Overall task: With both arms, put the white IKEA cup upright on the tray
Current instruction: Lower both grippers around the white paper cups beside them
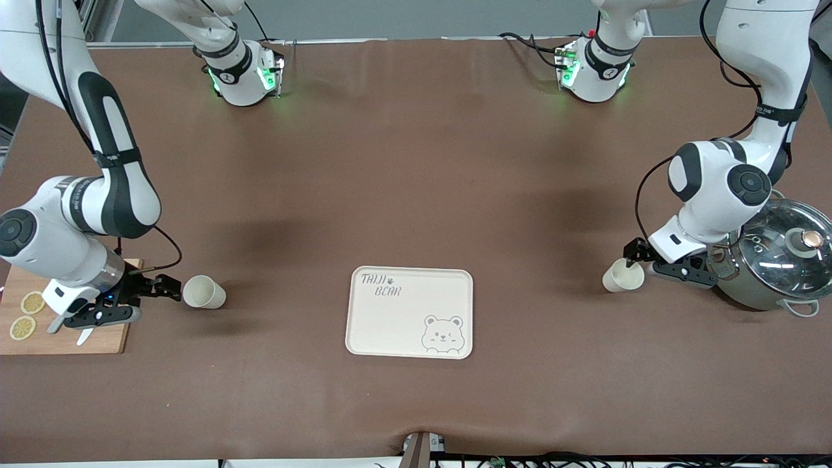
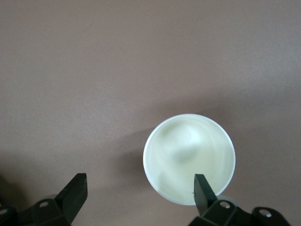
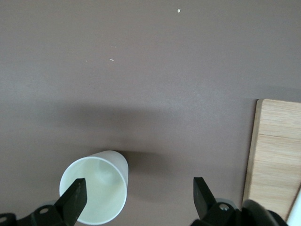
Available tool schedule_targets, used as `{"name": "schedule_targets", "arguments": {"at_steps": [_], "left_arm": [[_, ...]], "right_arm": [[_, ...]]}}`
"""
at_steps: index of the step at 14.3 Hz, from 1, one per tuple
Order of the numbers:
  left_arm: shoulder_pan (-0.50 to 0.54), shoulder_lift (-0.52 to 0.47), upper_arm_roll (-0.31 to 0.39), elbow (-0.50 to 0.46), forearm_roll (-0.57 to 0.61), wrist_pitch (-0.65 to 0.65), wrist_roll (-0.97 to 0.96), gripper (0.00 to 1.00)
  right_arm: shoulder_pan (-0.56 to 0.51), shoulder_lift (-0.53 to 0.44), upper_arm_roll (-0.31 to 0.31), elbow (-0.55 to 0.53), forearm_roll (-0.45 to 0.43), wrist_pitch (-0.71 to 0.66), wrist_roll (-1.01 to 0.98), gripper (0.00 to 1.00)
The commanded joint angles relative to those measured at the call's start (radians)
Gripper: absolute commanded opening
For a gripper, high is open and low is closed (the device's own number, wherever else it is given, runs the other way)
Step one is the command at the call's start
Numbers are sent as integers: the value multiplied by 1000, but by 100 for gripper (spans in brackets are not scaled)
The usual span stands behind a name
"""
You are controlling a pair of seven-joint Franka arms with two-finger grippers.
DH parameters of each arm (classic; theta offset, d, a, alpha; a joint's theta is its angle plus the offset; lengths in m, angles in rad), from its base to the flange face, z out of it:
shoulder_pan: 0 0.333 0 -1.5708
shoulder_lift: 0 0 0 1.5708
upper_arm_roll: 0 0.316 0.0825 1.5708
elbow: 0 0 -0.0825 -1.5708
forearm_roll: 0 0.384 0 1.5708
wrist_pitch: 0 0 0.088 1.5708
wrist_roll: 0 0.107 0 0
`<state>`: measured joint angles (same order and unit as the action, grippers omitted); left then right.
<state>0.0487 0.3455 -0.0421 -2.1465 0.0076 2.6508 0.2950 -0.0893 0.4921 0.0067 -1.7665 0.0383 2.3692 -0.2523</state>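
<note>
The cream tray with the bear drawing lies empty, mid-table and near the front camera. Two white cups stand upright on the brown table. One cup is toward the right arm's end. My right gripper hangs open just over it, one finger above the rim, and most of the gap is over bare table. The other cup is toward the left arm's end. My left gripper is open above it, and one finger overlaps its rim.
A wooden cutting board with two lemon slices lies under the right arm's wrist. A steel pot with a glass lid stands close beside the left arm's wrist. Both arm bases stand along the table edge farthest from the camera.
</note>
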Motion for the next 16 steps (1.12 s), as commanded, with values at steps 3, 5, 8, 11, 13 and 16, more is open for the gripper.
{"name": "schedule_targets", "arguments": {"at_steps": [3,5,8,11,13,16], "left_arm": [[0,62,-1,63,-8,8,21,100],[0,78,-1,76,-6,14,23,100],[0,101,-1,94,-6,14,23,100],[0,116,-1,108,-6,14,24,100],[-10,122,-4,109,-41,14,-8,66],[-9,125,-2,106,-67,5,-5,0]], "right_arm": [[-7,25,10,-1,0,39,-16,100],[-9,31,12,-1,0,44,-16,100],[-7,40,12,-20,0,80,-16,100],[-1,39,13,-89,0,195,-16,100],[-1,37,13,-110,2,216,-18,100],[-1,36,13,-116,2,216,-19,100]]}}
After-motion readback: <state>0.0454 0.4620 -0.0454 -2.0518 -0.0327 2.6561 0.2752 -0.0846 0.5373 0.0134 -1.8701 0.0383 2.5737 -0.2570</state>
